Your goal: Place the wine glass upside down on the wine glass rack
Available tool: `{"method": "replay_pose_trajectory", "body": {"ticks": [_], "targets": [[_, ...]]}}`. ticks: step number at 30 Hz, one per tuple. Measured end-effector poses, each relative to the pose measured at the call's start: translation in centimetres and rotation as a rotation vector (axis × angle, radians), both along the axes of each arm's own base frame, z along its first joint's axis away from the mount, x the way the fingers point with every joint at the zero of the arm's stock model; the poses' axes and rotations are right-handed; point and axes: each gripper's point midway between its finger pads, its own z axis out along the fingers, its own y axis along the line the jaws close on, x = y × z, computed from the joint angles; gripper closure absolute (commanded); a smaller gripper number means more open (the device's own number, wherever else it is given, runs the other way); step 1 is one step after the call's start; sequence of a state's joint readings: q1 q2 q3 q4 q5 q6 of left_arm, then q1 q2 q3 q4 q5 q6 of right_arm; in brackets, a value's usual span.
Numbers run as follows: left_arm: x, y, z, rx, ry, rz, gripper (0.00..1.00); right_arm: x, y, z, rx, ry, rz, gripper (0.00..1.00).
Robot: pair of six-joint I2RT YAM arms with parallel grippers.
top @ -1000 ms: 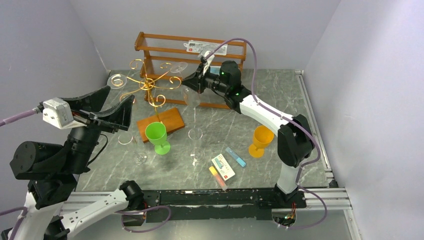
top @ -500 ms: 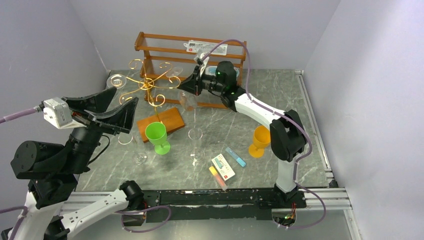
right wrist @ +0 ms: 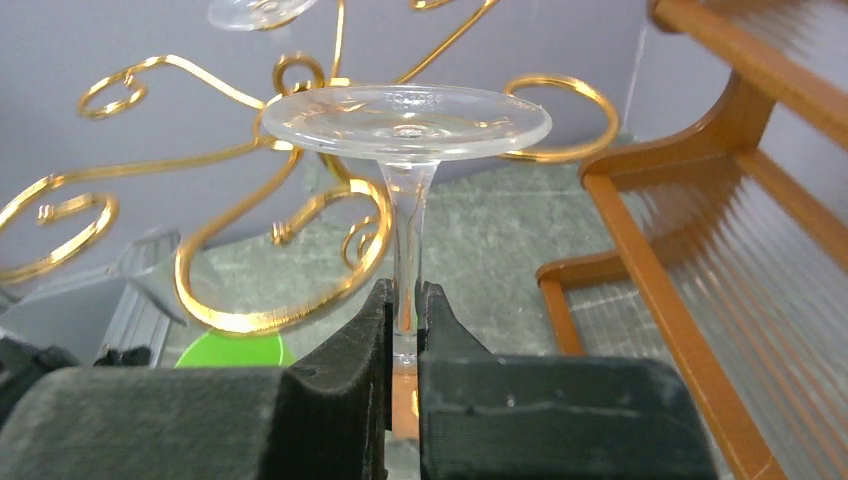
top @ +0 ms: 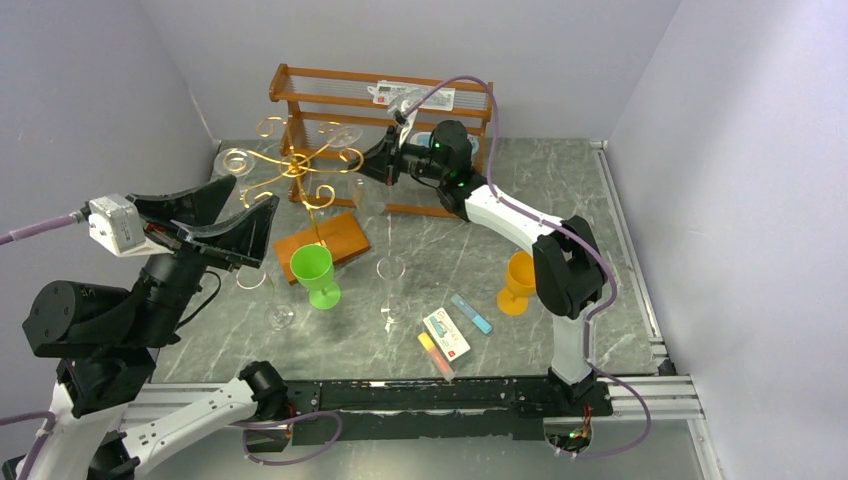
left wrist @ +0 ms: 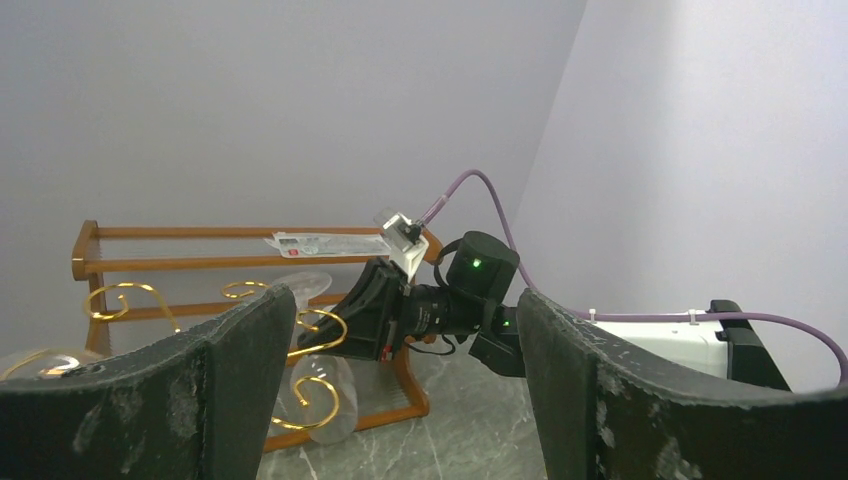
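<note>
Grey marble surface point(top: 450, 250). Right end effector point(right wrist: 403, 320) clamps the stem of the inverted glass point(right wrist: 405, 200), foot up, just beside the rack point(right wrist: 240, 322) curls. Apparently not yet hung: seating and release remain. Left end effector point(left wrist: 400, 395) gapes empty, well apart.

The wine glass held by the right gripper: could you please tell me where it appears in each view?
Top external: wine glass upper centre, left of the right gripper.
Left wrist: lower left of centre.
Right wrist: centre, foot up.
Shared landmark: the gold wine glass rack.

Right pincer point(right wrist: 403, 305) tight; left pincer point(left wrist: 402, 310) wide.
</note>
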State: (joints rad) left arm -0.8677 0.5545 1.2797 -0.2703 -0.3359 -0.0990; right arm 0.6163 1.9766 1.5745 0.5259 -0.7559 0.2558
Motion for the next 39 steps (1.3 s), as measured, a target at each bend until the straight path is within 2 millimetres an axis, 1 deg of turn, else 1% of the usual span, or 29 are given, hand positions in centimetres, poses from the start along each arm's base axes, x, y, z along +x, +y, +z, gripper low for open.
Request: {"method": "replay_pose_trajectory", "body": {"ticks": [3,8,11,17,25,28,33,39], "targets": [[0.0,0.0,-0.1,0.001,0.004,-0.001,0.15,0.3,-0.2,1.0,0.038,-0.029,-0.028,1.00],[0.0,-0.1,-0.2,0.002,0.006,-0.002,0.15,0.7,-0.8,0.6,0.049,-0.022,-0.090,1.00],[0.1,-0.1,-0.3,0.002,0.008,-0.002,0.15,0.8,-0.9,0.4,0.047,-0.021,-0.098,1.00],[0.2,-0.3,-0.5,0.006,0.017,-0.004,0.15,0.4,-0.8,0.3,0.036,-0.027,-0.071,1.00],[0.4,-0.6,-0.7,0.009,0.024,-0.006,0.15,-0.1,0.1,1.9,0.036,-0.071,-0.004,1.00],[0.5,-0.6,-0.8,0.011,0.026,-0.006,0.15,-0.6,0.5,1.6,0.017,-0.073,0.016,1.00],[0.5,-0.8,-0.9,0.011,0.030,-0.007,0.15,-1.5,1.2,0.6,-0.015,-0.062,0.042,1.00],[0.6,-0.8,-1.0,0.012,0.032,-0.008,0.14,-1.9,1.6,-0.1,-0.034,-0.067,0.059,1.00]]}}
